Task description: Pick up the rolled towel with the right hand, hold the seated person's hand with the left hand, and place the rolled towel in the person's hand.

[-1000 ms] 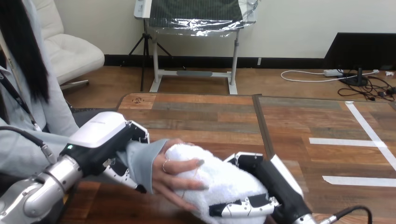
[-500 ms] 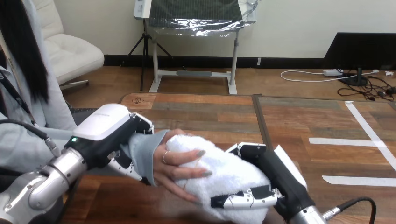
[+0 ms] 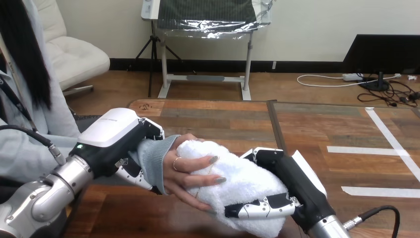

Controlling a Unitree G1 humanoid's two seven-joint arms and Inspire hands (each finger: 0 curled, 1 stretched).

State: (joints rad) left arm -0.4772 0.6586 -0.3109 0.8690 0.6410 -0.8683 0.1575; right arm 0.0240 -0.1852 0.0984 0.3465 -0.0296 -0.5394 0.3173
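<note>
Fingers (image 3: 257, 209) of the right hand (image 3: 292, 181) are curled round the white fluffy rolled towel (image 3: 242, 186), gripping its near end. The left hand (image 3: 116, 139) is closed on the person's wrist (image 3: 154, 159) over the grey sleeve, fingers wrapped under it. The person's hand (image 3: 190, 171) lies against the towel's left side with fingers spread over the top, just above the wooden table (image 3: 223, 119).

Risk: the person's fingers look loose rather than clamped, so an early right-hand release would likely let the towel roll off onto the table. Robot fingers could also snag the pile when pulling out and drag the towel along. A shifting left grip would tilt the palm.

Writing: faint print on the left hand's white shell, not legible. None seen on the towel.
</note>
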